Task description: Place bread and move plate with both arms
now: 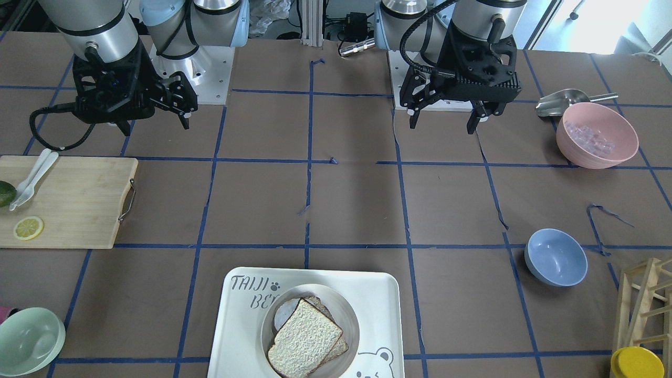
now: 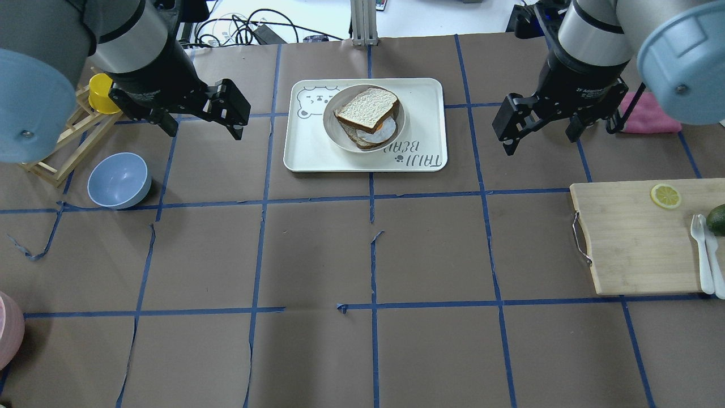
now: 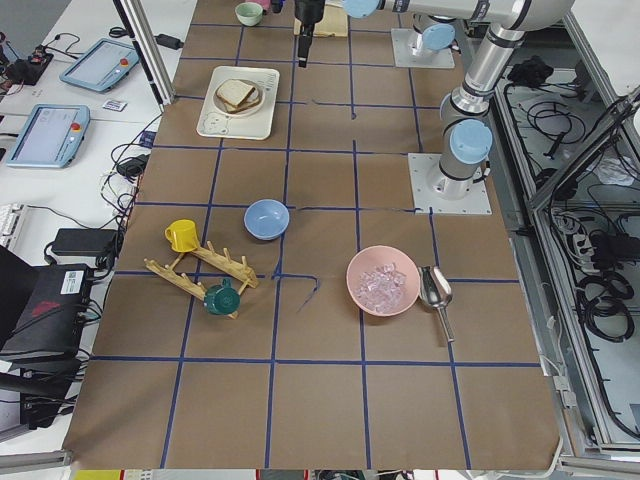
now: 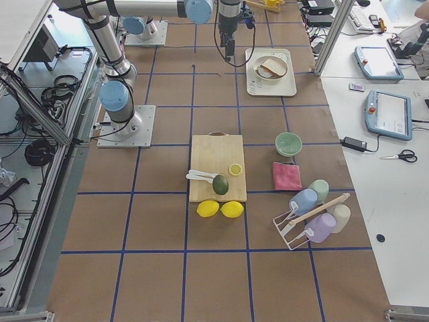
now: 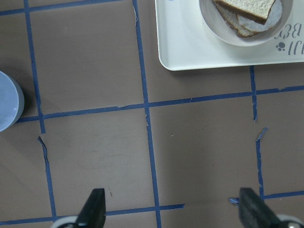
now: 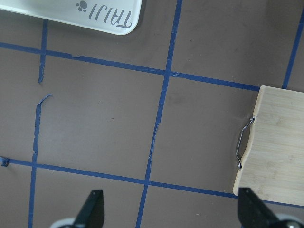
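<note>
The bread (image 2: 367, 107) is a plain slice lying on top of an egg-topped slice (image 2: 378, 132) in the round cream plate (image 2: 334, 129). The plate sits on the white bear-print tray (image 2: 427, 113) at the table's far middle. The bread (image 1: 304, 342), plate (image 1: 353, 328) and tray (image 1: 379, 299) also show in the front view. My left gripper (image 2: 204, 129) hangs open and empty above the table, left of the tray. My right gripper (image 2: 541, 141) hangs open and empty to the tray's right. The left wrist view shows the plate (image 5: 213, 29) ahead to the right.
A blue bowl (image 2: 119, 180) and a wooden rack with a yellow cup (image 2: 101, 92) lie left of the left gripper. A bamboo cutting board (image 2: 634, 238) with a lemon slice, avocado and white cutlery lies at the right. A pink bowl (image 1: 597, 135) of ice and a green bowl (image 1: 29, 341) sit at the edges.
</note>
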`<state>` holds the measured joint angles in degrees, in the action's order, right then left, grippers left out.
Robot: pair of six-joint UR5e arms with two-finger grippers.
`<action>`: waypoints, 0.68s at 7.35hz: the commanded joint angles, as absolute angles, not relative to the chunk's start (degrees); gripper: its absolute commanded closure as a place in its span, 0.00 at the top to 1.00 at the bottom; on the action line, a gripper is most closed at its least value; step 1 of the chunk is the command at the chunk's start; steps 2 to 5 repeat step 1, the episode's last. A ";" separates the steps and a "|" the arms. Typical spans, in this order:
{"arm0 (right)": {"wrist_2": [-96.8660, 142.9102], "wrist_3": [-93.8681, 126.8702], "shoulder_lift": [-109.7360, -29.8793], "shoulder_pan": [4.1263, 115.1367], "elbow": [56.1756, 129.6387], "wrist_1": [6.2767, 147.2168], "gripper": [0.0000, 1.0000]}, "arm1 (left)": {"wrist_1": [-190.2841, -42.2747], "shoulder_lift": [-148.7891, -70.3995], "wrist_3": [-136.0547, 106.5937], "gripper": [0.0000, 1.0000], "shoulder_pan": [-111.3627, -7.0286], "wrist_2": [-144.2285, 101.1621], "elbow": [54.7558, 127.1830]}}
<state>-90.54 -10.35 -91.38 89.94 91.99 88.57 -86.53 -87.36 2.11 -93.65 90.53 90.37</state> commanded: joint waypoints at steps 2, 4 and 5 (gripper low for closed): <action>-90.53 -10.28 -91.41 89.91 91.93 88.42 1.00 | -86.48 -87.19 2.11 1.00 -93.69 90.53 90.35; -90.53 -10.28 -91.41 89.91 91.93 88.42 1.00 | -86.48 -87.19 2.11 1.00 -93.69 90.53 90.35; -90.53 -10.28 -91.41 89.91 91.93 88.42 1.00 | -86.48 -87.19 2.11 1.00 -93.69 90.53 90.35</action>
